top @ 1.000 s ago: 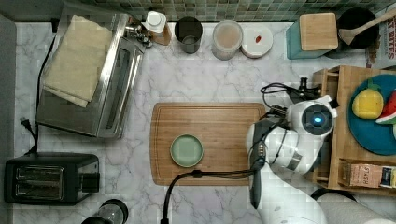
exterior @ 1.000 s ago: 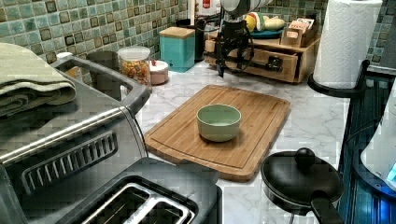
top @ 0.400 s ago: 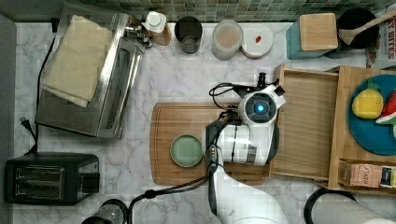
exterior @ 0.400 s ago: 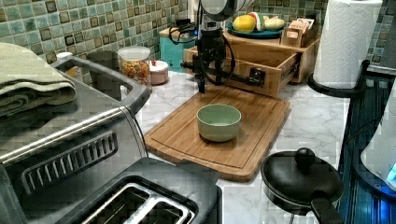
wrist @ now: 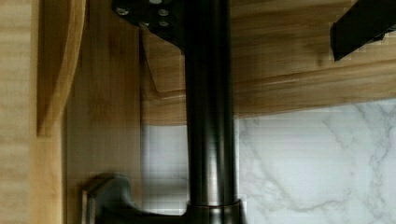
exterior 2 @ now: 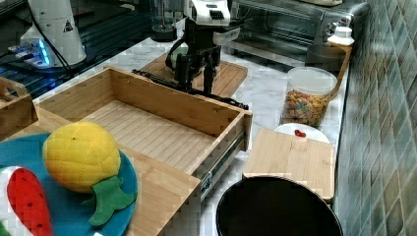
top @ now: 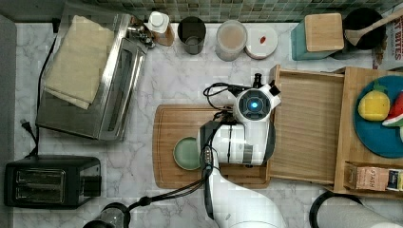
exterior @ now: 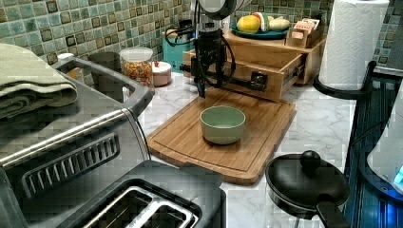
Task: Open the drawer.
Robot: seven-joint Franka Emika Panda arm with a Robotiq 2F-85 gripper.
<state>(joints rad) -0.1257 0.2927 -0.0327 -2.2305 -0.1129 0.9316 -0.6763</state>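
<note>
Right view, drawer (exterior 2: pixel 147 125) pulled out, tool (exterior 2: pixel 196 73) straddling handle (exterior 2: pixel 189 88)

Arm (top: pixel 240 142) hides the drawer (top: pixel 309 128) front from the top view

A kitchen: marble counter (top: pixel 180 85), tiled backsplash (exterior: pixel 71 28) (green), toaster (top: pixel 50 180), toaster oven (top: pixel 102 80).

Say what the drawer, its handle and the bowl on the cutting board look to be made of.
Drawer: light wood, unpainted, with visible grain and slatted floor. Handle: likely metal, dark with a smooth satin sheen. Bowl: probably glazed ceramic, pale green with a soft gloss; could be plastic.
</note>
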